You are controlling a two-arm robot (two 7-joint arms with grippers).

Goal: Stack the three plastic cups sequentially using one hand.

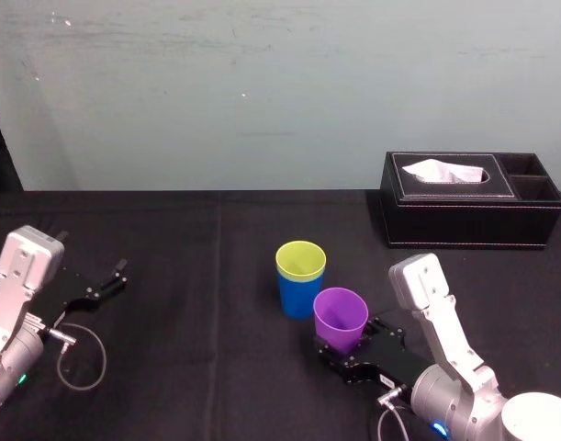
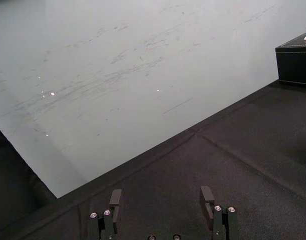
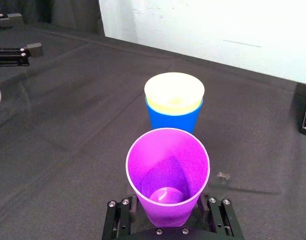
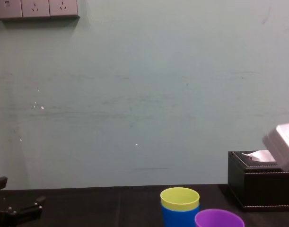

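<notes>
- My left gripper is held above the black worktop, at its far left and well apart from the cups. Its two fingers are spread wide with nothing between them.
- There are three plastic cups, one of each colour. All are smooth, tapered tumblers of the same size, wider at the rim than at the base.
- Near the middle of the worktop the blue cup stands upright. The yellow-green cup sits nested inside it, so only its rim band shows above the blue rim.
- Just in front of that pair and slightly right is the purple cup, mouth up and empty. From the right wrist view I can see down to its round bottom.
- My right gripper pinches the purple cup low on its wall, one black finger on each side. The cup's base is hidden between those fingers, so I cannot tell whether it touches the worktop.
- In the chest view the blue and purple cups are cut off by the lower edge.
- Far right, towards the back, stands one black tissue box with a white tissue poking out. Beside the tissue slot it has two small open compartments.
</notes>
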